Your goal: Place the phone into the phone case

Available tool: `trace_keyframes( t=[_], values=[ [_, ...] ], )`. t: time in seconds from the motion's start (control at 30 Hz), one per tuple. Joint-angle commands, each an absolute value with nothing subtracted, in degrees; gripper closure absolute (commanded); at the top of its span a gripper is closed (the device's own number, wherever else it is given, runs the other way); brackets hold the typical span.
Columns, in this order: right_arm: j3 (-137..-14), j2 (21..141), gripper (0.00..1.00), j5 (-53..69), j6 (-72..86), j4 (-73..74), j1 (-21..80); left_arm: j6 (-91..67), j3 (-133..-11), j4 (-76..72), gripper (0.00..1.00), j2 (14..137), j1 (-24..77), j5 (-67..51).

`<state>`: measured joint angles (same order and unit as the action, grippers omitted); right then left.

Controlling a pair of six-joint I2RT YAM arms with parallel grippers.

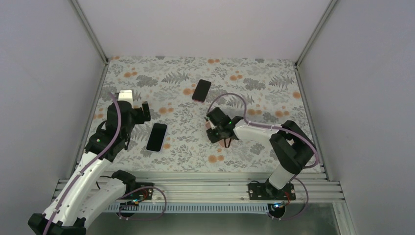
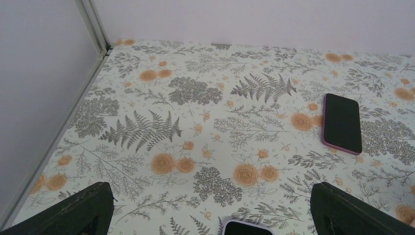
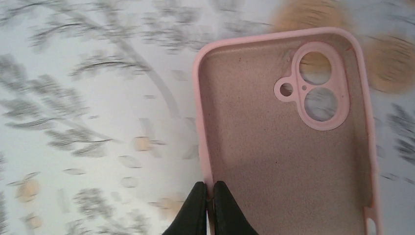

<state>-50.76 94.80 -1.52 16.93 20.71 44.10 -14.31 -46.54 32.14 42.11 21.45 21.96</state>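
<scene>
Right wrist view: right hand (image 3: 209, 191) pinches one thin wall of the pink phone case (image 3: 284, 161), which could twist loose; left hand (image 2: 213, 200) gapes empty.

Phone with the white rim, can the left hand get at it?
Probably yes: the left hand hangs open high above the table, well away from the white-rimmed phone, with nothing standing between them.
</scene>
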Motion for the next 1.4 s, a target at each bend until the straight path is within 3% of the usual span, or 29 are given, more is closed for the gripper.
trace_keyframes(
  t=[0.0, 0.33, 0.53, 0.77, 0.83, 1.37],
  values=[
    [-53.9, 96.9, 0.96, -0.4, 11.0, 21.2, 50.0, -13.5, -46.0, 31.2, 0.00, 42.1, 20.8, 21.4],
    [-57.0, 100.7, 0.96, 0.2, 3.6, 21.0, 61.1, -13.5, -46.0, 31.2, 0.00, 42.3, 20.1, 20.8],
    [-56.9, 100.5, 0.95, -2.0, 3.7, 22.9, 62.7, -13.4, -45.9, 31.1, 0.00, 42.4, 19.8, 20.2],
    [-56.9, 97.2, 0.72, -3.6, 6.2, 25.2, 63.2, -13.4, -45.8, 31.1, 0.00, 42.5, 19.6, 20.0],
    [-56.6, 95.9, 0.61, -4.1, 7.8, 25.8, 63.7, -13.4, -45.8, 31.1, 0.00, 42.5, 19.5, 20.0],
    [-53.8, 93.3, 0.25, -10.3, 17.2, 33.3, 66.2, -13.6, -45.9, 31.2, 0.00, 42.6, 19.5, 20.0]
  ],
)
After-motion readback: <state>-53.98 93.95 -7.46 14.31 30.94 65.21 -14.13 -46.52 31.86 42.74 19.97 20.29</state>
